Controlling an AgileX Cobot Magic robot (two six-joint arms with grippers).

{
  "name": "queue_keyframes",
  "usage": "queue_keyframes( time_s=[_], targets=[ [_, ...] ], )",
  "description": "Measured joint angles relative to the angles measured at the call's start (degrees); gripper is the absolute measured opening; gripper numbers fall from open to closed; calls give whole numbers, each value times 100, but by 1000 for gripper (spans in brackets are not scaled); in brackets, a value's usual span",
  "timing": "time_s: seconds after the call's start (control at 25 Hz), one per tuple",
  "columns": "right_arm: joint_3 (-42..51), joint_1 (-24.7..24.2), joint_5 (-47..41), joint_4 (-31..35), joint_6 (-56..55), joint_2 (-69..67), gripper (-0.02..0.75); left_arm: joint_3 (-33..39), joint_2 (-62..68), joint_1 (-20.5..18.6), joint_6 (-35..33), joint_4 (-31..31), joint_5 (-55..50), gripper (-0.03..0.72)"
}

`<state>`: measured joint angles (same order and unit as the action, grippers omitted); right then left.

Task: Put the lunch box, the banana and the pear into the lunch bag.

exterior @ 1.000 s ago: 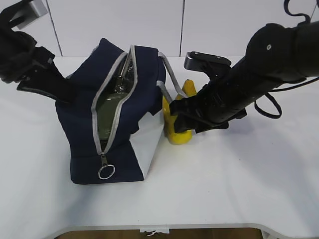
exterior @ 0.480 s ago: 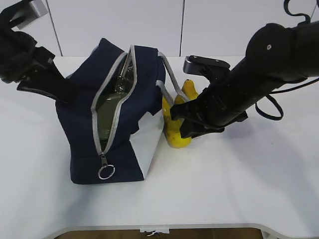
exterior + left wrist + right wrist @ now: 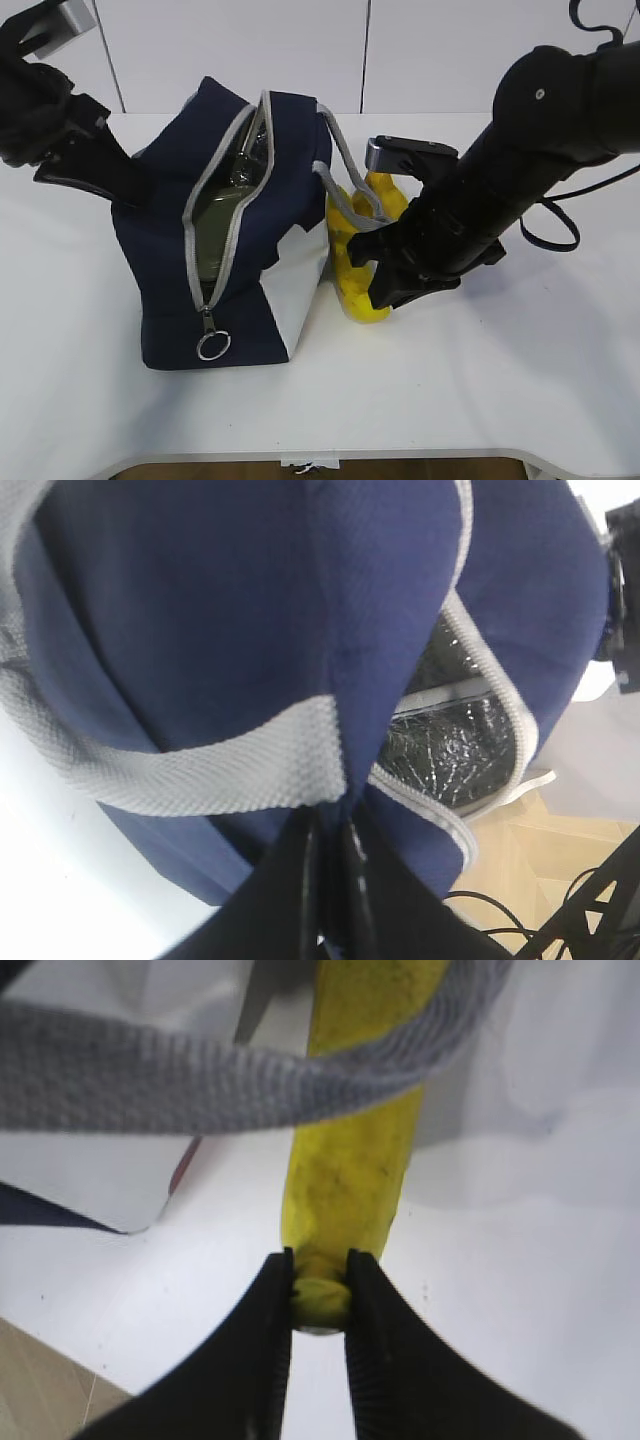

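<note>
Banana-loading step: right tool (image 3: 320,1290) clamps the curved yellow banana (image 3: 350,1160)'s tip beside the boxy navy fabric lunch bag (image 3: 165,250), whose cloth the closed left tool (image 3: 330,880) pinches; next, lift clear of the grey webbing handle (image 3: 200,1075) and set down on the table to the right of the bag.

You see a navy-blue lunch bag (image 3: 165,240) with a grey zipper (image 3: 232,200), grey webbing handles (image 3: 340,165) and a white lower panel (image 3: 298,290). The banana (image 3: 352,1155) is yellow with small dark specks. Both grippers are black, the table (image 3: 480,380) white.

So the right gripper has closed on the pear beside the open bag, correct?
Not the pear. The right wrist view shows the right gripper closed on the end of the banana, a long yellow fruit under the bag's grey handle. It is beside the open bag.
</note>
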<state>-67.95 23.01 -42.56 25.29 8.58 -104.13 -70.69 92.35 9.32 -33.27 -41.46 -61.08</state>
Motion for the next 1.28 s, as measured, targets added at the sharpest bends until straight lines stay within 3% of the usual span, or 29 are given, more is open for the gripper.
queue_keyframes(
  time_s=[0.32,0.56,0.76,1.04,1.28],
  targets=[
    [0,0,-464,-153,22,296,132,0,0,0,0,0,-35,-6],
    [0,0,-1293,-369,22,580,132,0,0,0,0,0,-58,-6],
    [0,0,-1377,-510,22,881,132,0,0,0,0,0,-58,-6],
    [0,0,-1514,-1466,-403,1237,131,0,0,0,0,0,-58,-6],
    [-204,0,-2428,-2050,-553,1261,131,0,0,0,0,0,-58,-6]
  ],
)
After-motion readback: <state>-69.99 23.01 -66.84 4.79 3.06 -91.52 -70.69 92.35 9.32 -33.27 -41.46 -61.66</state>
